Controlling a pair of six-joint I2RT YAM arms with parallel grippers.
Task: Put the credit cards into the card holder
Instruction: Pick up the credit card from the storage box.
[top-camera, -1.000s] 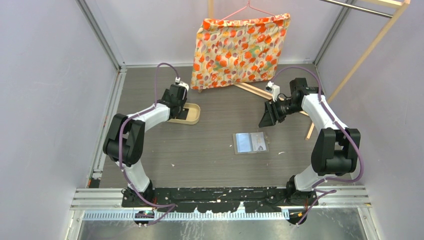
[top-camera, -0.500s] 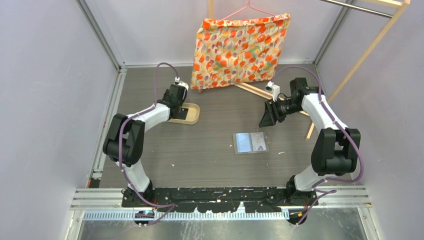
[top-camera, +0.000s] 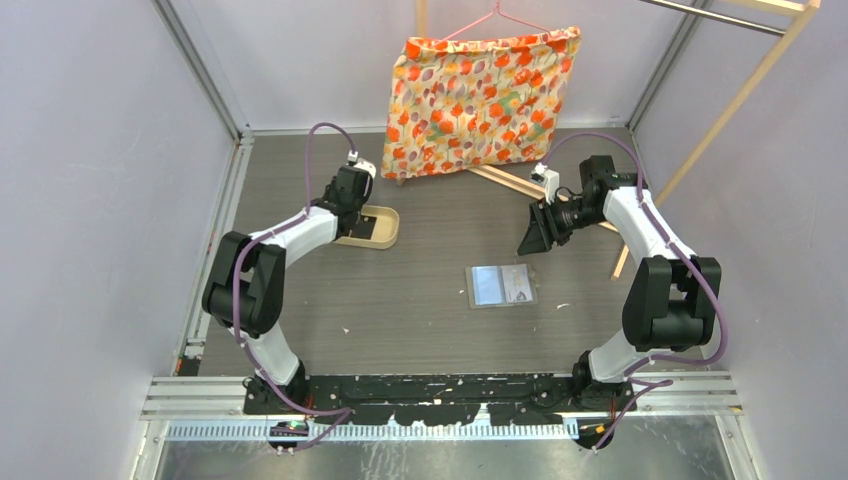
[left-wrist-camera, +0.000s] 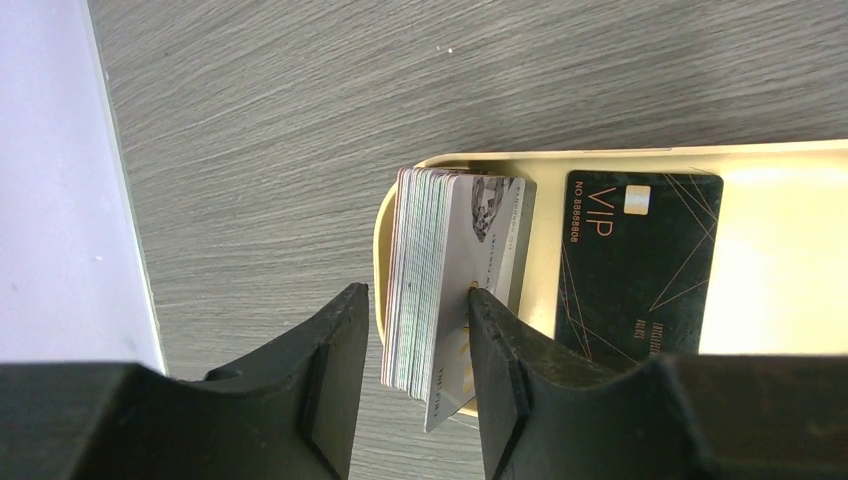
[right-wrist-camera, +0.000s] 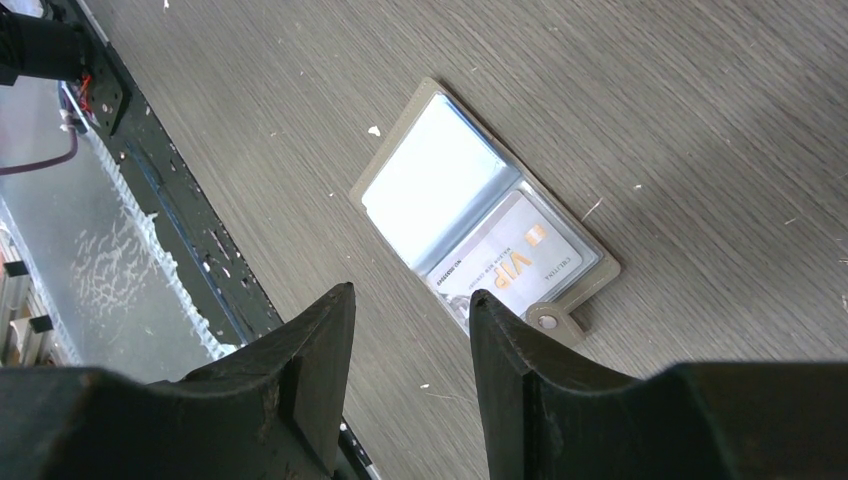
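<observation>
A stack of pale credit cards (left-wrist-camera: 430, 280) stands on edge at the left end of the tan tray (left-wrist-camera: 780, 230). A black VIP card (left-wrist-camera: 640, 265) lies flat beside it. My left gripper (left-wrist-camera: 415, 300) straddles the stack. Its right finger touches the outermost white card, while a gap separates its left finger from the stack. The grey card holder (right-wrist-camera: 480, 215) lies unfolded on the table (top-camera: 430, 300), with a white VIP card (right-wrist-camera: 510, 262) in one clear pocket. My right gripper (right-wrist-camera: 410, 295) hangs open and empty above the table, up and to the right of the holder (top-camera: 501, 286).
A floral cloth (top-camera: 480, 100) hangs from a hanger at the back. A wooden rack (top-camera: 700, 140) leans at the right. The pale side wall (left-wrist-camera: 50, 200) runs close to the tray's left end. Small white crumbs dot the table.
The left gripper's jaws have narrowed around the card stack, and its arm has shifted slightly. The right arm has not moved.
</observation>
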